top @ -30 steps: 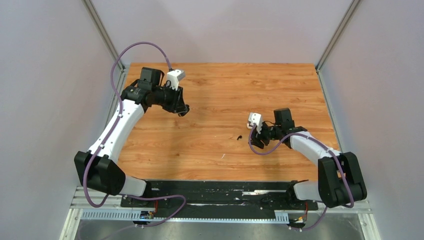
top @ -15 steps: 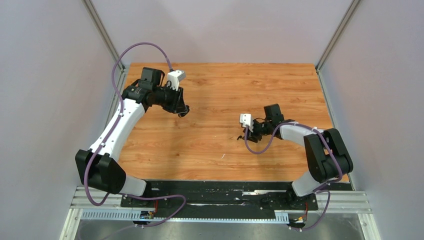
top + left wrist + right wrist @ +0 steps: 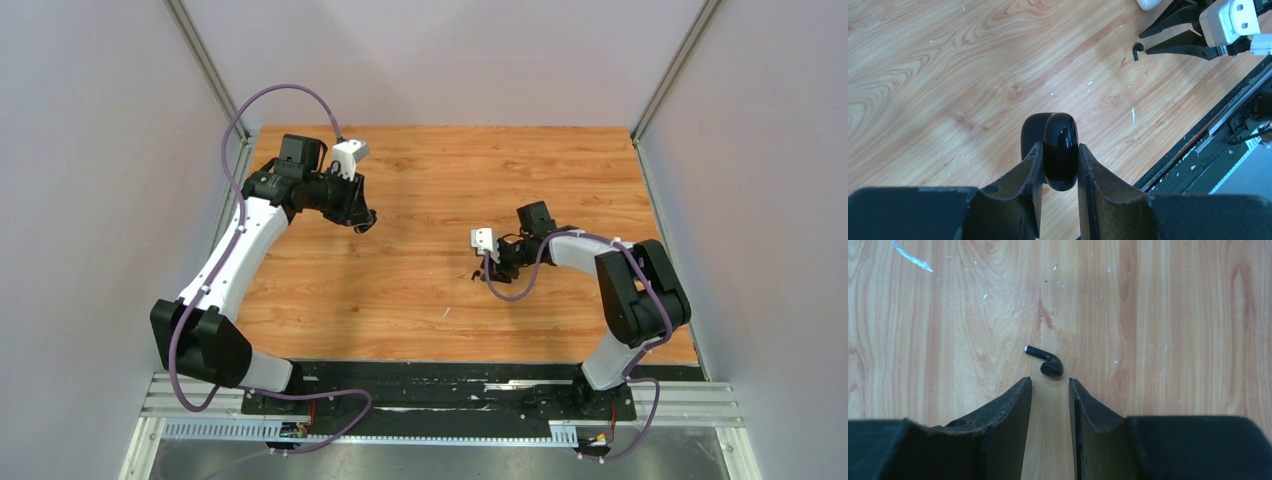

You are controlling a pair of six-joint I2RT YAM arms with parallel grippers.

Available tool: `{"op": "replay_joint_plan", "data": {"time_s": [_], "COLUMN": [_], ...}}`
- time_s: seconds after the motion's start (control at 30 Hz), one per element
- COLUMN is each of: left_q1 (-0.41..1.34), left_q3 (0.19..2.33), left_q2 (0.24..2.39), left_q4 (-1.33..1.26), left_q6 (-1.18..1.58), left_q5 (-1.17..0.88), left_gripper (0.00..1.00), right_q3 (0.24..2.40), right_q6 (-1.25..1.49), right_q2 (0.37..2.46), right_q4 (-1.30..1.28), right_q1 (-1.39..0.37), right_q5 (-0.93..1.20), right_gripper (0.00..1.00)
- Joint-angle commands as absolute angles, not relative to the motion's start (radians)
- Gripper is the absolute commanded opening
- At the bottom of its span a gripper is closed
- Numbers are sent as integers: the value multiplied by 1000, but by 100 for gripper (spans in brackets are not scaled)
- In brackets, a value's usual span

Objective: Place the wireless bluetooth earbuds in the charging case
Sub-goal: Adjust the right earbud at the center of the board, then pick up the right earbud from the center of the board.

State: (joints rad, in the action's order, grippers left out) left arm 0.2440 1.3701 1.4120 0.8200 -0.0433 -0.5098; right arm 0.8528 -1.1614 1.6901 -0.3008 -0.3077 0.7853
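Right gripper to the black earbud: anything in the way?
Nothing visible. The black earbud lies on the bare table just beyond the right gripper, in line with the gap between its open fingertips.

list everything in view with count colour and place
earbud: one, black, lying just ahead of the right claw
charging case: one, black, clamped in the left claw
rounded item: one, white, beside the right claw, cut off by the frame edge
table: one, light wood, under everything
left claw: one, black, shut on the charging case
right claw: one, black, open, empty
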Motion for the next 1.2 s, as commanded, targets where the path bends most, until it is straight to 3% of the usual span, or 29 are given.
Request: {"op": "replay_joint_plan", "data": {"time_s": [0.0,0.37,0.6,1.03,1.17], "left_q1": [236,235,234,232,232], "left_q3": [1397,1389,1383,1359,1353], "left_q2": [1397,1403,1395,1376,1370], "left_q4": [805,791,790,780,775], "left_q6": [-63,-53,-56,-52,-51], "left_q5": [-510,-520,-516,-518,-518], "left_gripper": [0,0,0,0,0], "right_q3": [895,955,1022,1069,1065], "right_q6": [-1221,-1231,-1361,-1384,-1382], "right_q2": [1701,1771,1833,1878,1874], "right_q4": [-379,-391,-527,-618,-621], "right_q1": [-314,-315,-322,-354,-362], "right_q5": [827,828,812,773,765], "right_gripper": [35,39,39,30,19]}}
